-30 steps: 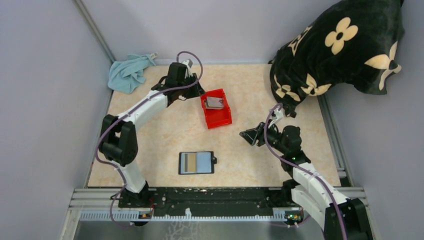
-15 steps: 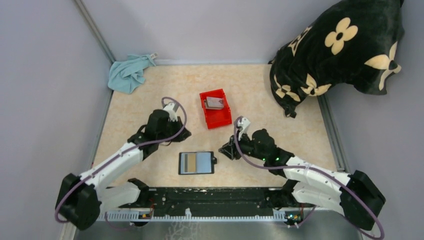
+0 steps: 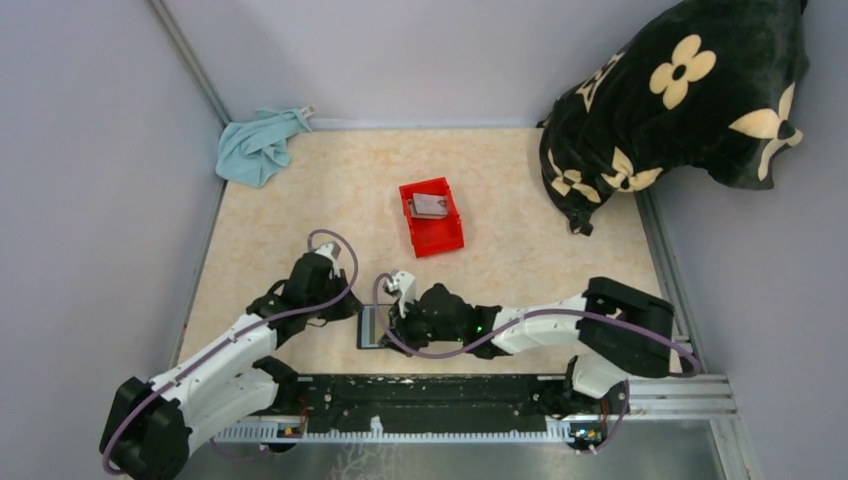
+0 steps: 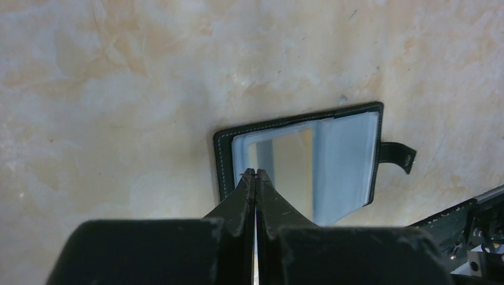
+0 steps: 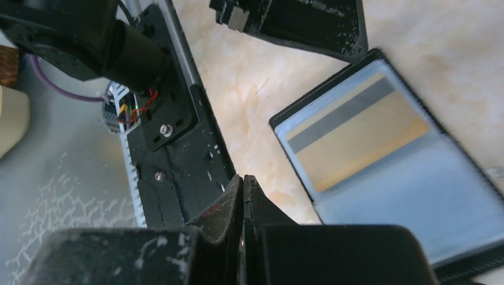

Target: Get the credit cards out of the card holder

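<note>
Expect the credit card [image 5: 356, 139], tucked in the card holder [image 4: 345, 160] open on the surface [image 4: 119, 89] at lower centre of the top view, to feel thin, stiff, slick, and pinch its edge at the pocket mouth, with left gripper [image 4: 255, 173] and right gripper [image 5: 243, 178] both closed, empty.

card holder [image 4: 345, 160] crowded: left hand [image 4: 255, 173], right hand [image 5: 243, 178] | red bin [image 3: 438, 238] unobstructed

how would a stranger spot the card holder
On the beige marbled table, look near the front edge, closer than the red plastic bin. There lies the small flat black folding card holder, opened flat. Unlike the bin, it is blue inside, shows a tan card with a grey stripe, and has a strap tab.
</note>
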`<state>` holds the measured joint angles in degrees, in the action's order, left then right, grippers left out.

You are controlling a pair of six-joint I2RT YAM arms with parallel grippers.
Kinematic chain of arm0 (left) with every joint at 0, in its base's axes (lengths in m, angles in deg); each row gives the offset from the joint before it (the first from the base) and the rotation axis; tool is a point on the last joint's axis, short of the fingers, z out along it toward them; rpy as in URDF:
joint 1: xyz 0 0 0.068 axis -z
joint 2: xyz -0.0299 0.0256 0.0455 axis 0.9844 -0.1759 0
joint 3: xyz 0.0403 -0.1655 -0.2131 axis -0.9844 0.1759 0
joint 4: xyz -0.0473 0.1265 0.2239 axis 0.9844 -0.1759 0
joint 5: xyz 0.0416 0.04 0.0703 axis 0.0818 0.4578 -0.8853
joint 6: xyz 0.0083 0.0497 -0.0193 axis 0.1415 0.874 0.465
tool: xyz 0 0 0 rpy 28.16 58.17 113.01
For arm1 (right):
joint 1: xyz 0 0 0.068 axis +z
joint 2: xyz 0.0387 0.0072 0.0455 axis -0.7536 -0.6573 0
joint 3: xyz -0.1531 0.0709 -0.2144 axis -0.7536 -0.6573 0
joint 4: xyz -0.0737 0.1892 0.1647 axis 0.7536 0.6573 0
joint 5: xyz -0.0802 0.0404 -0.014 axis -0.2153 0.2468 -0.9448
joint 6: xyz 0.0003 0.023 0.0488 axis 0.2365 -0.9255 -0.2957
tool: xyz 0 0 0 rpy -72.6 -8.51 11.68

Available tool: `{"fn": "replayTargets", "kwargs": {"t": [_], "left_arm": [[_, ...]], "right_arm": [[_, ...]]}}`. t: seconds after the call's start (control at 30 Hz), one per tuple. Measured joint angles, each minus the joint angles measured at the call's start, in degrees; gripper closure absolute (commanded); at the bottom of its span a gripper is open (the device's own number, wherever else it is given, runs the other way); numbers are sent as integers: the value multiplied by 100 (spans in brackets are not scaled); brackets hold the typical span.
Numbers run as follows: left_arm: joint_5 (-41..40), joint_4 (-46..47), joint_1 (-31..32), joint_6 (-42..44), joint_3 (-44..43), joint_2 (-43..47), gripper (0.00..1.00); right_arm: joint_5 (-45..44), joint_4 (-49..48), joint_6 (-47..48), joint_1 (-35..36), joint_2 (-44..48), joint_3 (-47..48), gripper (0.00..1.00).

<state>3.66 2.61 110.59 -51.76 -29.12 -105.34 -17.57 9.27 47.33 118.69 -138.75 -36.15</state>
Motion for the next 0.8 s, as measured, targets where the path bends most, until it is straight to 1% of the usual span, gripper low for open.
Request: {"fn": "replayTargets", "kwargs": {"t": [0.07, 0.17, 0.3, 0.4, 0.53, 0.8], "left_arm": [[42, 4, 0, -105, 184, 46, 100], [87, 2, 0, -192, 380, 87, 100], [127, 55, 0, -227, 415, 85, 100], [199, 151, 0, -214, 415, 55, 100], [339, 304, 0, -160, 415, 44, 100], [555, 479, 0, -157, 461, 262, 100]], "right_arm": [[101, -339, -192, 138, -455, 13, 100], [103, -407, -310, 232, -756, 11, 100], [-140, -59, -345, 483, -835, 11, 100], [-380, 155, -345, 533, -835, 11, 100], [-691, 592, -345, 378, -859, 11, 100], [-828, 612, -308, -264, -861, -2, 100]]}}
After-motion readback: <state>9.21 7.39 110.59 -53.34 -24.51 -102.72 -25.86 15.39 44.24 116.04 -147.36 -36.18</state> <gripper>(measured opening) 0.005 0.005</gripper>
